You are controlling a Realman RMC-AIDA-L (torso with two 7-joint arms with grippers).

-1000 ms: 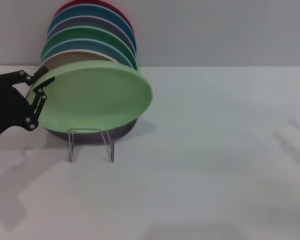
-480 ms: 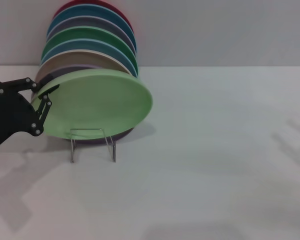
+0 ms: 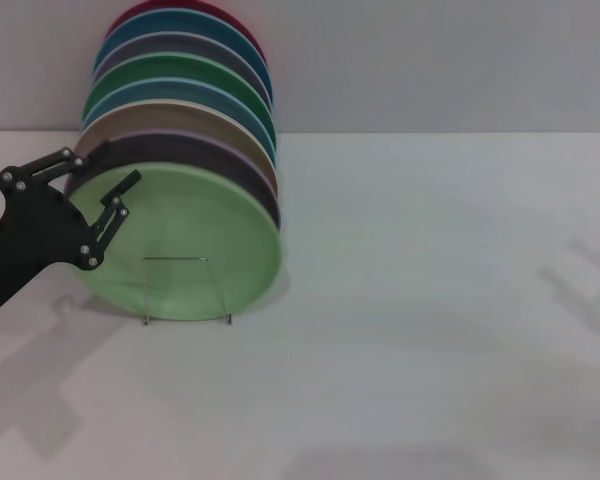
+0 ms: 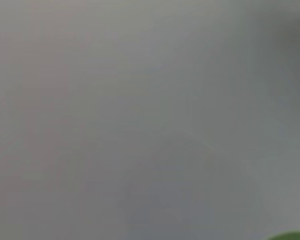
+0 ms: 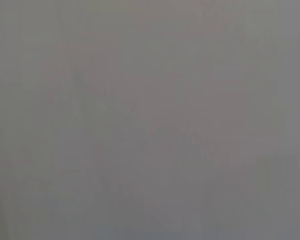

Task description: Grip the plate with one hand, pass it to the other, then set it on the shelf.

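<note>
Starting nearest: noting the white table [image 3: 400, 380], then the thin front frame of the shelf [image 3: 226, 305] standing on it. Finding the plate [image 3: 195, 235] seated in the front slot right behind that frame, near upright, face forward, leaning back against the lilac plate [image 3: 205, 155]. Probably parked there because the front slot was the only one free. Spotting the left gripper [image 3: 115, 165] at the plate's left rim, fingers [image 3: 108, 212] slightly open, one in front of the rim and one behind, apparently clamping nothing (likely freed because the rack now bears the weight). Catching only a green sliver in the left wrist view. Seeing no right gripper anywhere. Farther back, counting the row of stacked plates [image 3: 180, 75] in beige, blue, green, grey, teal and red, lined up toward the wall.

Comparing with a second ago: was pinched at the rim, tilted a little and held above the rack; now lowered, tipped upright and seated, with the pincer spread wider. Judging placement done, retreat left.
</note>
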